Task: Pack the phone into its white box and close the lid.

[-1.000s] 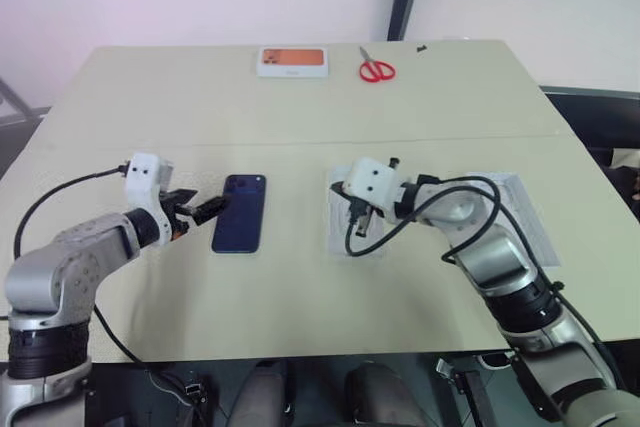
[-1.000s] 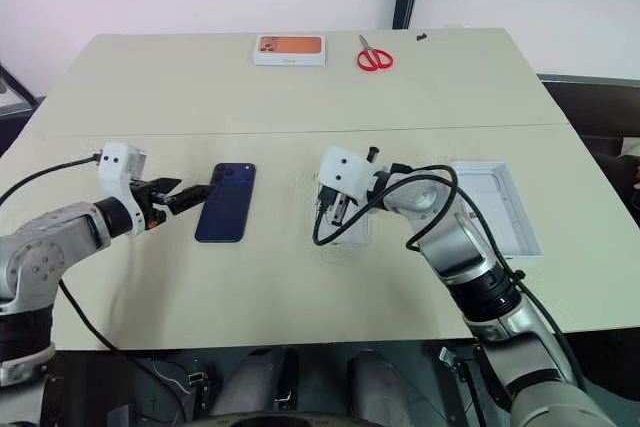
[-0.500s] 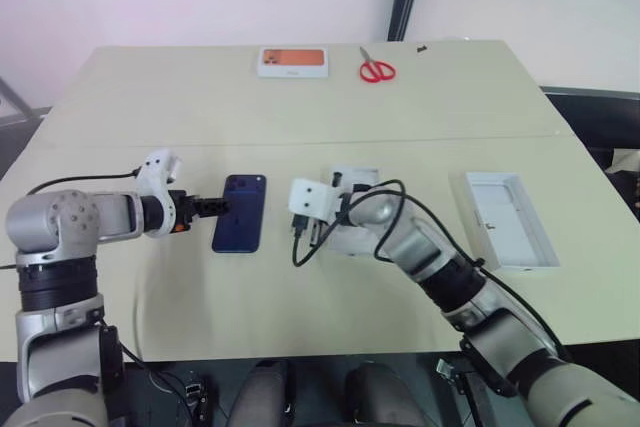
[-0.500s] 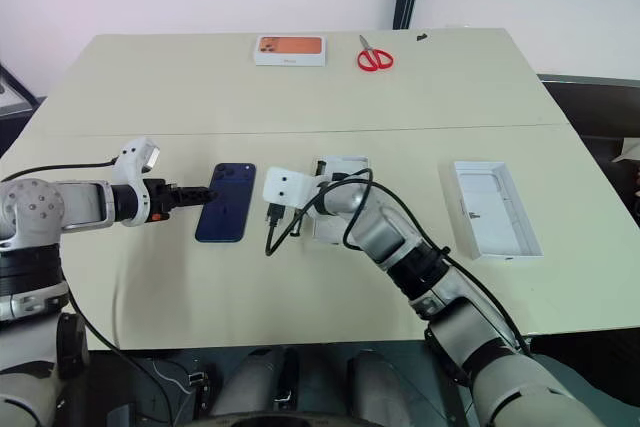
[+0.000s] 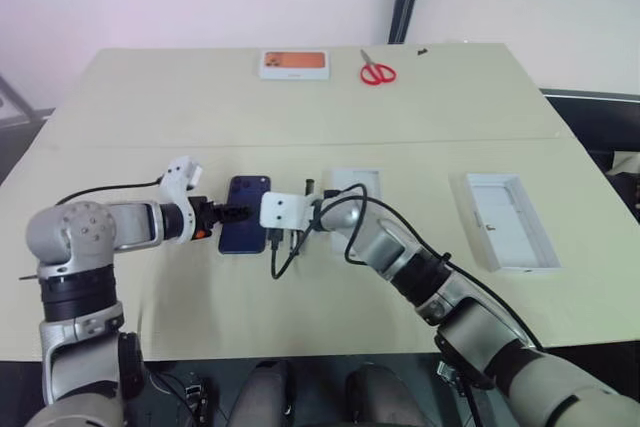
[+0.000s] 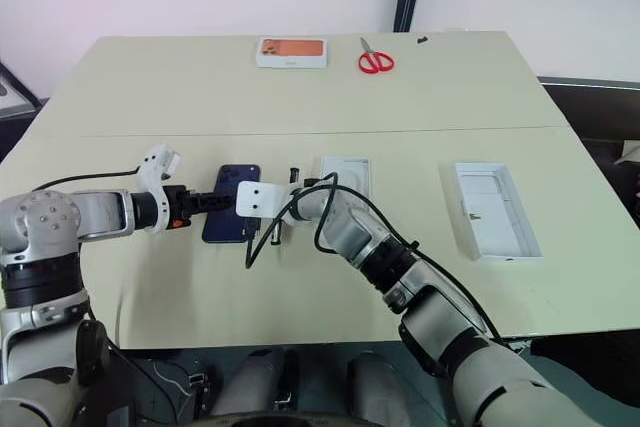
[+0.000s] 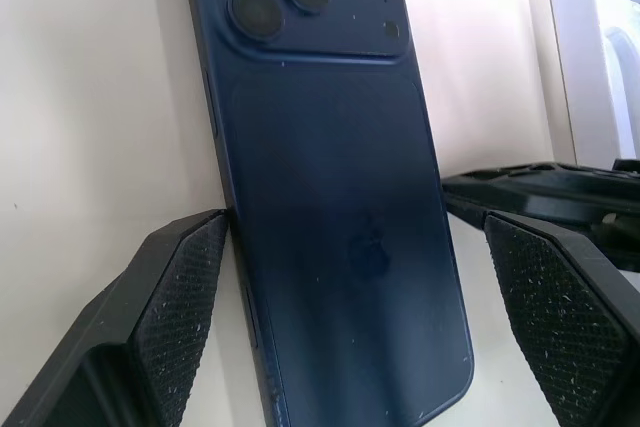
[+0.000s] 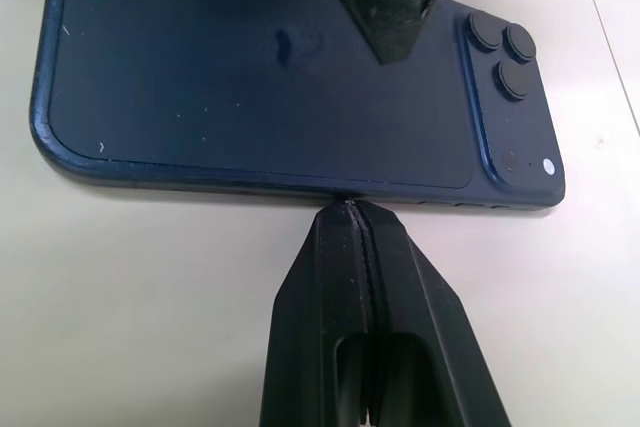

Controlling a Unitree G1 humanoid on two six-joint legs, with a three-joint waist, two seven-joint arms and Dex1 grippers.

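Phone [image 7: 340, 207] lies back-up on the table [image 5: 300, 117] between the fingers of our wide-open, empty left pincer [image 7: 360, 337], its right long edge met by the tip of our shut right pincer [image 8: 352, 209], so we brace there and close the left evenly.

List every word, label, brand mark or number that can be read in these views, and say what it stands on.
No readable words or numbers in any view.
Slim dark navy-blue phone: a faint logo mark on the middle of its back, no lettering.
White box with an orange picture at the table's far edge: a small grey line of print below the picture, too small to read.
White moulded lid lying inside up: no print visible.
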